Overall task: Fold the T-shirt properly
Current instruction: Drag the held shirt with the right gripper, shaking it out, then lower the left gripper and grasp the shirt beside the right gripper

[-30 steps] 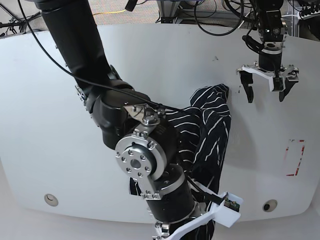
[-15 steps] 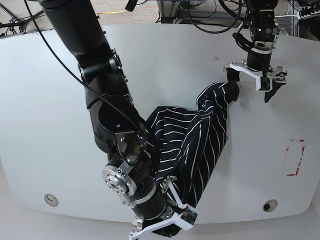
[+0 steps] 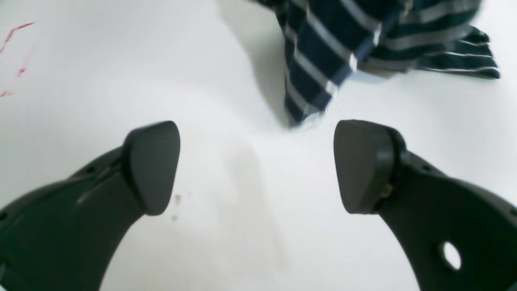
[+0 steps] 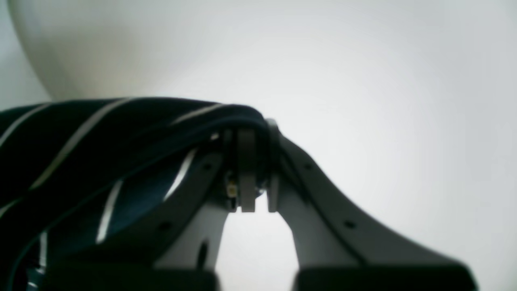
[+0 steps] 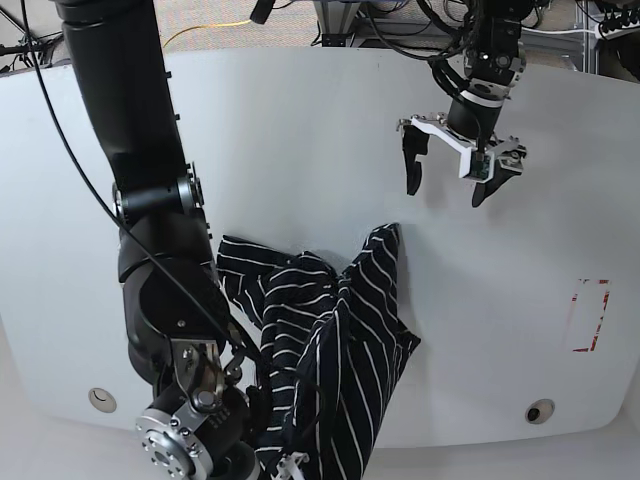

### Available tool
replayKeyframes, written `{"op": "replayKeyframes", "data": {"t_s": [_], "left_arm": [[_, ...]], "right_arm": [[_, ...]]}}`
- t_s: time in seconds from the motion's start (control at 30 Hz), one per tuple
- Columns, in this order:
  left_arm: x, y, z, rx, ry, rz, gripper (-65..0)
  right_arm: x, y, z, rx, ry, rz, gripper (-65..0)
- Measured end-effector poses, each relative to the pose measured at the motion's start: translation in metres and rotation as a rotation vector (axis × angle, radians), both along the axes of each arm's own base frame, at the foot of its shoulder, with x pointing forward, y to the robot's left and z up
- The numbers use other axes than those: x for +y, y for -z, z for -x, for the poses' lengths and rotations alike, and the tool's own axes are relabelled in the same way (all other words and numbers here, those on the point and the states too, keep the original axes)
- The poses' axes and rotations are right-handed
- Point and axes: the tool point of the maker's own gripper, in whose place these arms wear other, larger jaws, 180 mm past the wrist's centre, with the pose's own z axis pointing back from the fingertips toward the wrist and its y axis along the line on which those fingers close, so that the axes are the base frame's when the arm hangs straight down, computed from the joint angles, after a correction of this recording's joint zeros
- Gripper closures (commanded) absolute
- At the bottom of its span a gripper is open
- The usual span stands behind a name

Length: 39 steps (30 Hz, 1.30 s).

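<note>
The T-shirt, dark with thin white stripes, lies bunched on the white table toward the front centre, one pointed corner reaching back. My right gripper is shut on a fold of the T-shirt, which drapes over its fingers; in the base view it sits at the bottom edge, mostly cut off, its fingers out of view. My left gripper hovers open behind the shirt. In the left wrist view the left gripper is wide open and empty, with a T-shirt corner just ahead of its fingers.
The right arm's bulky black links stand over the table's left front. A red outline mark is on the table at the right. Round holes sit near the front edge. Cables lie behind the back edge.
The right arm swung left and toward the front, dragging the T-shirt along. The left gripper moved left across the back of the table, staying open.
</note>
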Motion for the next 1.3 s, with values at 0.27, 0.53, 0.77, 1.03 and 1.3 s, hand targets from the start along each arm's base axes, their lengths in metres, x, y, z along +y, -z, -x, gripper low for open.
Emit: {"op": "replayKeyframes", "data": {"t_s": [0.27,0.53,0.77,1.03,1.3], "left_arm": [[-0.037,0.027,-0.016,0.044,0.088,0.032,-56.5],[-0.076,0.034,-0.067,0.027,0.126,0.079,-56.5],[-0.114,0.060,-0.098,0.103,0.161,0.113,-56.5],[-0.129,0.077,-0.123,0.162,0.175,0.114,-56.5],[-0.122,0.082,-0.168,0.175,0.093,0.072,-56.5]], "right_arm": [[-0.015,-0.049,-0.008,-0.065,0.050,0.015,0.0],[-0.013,-0.041,-0.010,-0.047,0.043,0.016,0.0],[-0.016,-0.024,-0.014,-0.014,0.050,0.019,0.0],[-0.015,-0.021,-0.014,-0.008,0.048,0.019,0.0],[-0.016,-0.016,-0.015,0.003,0.049,0.019,0.0]]}}
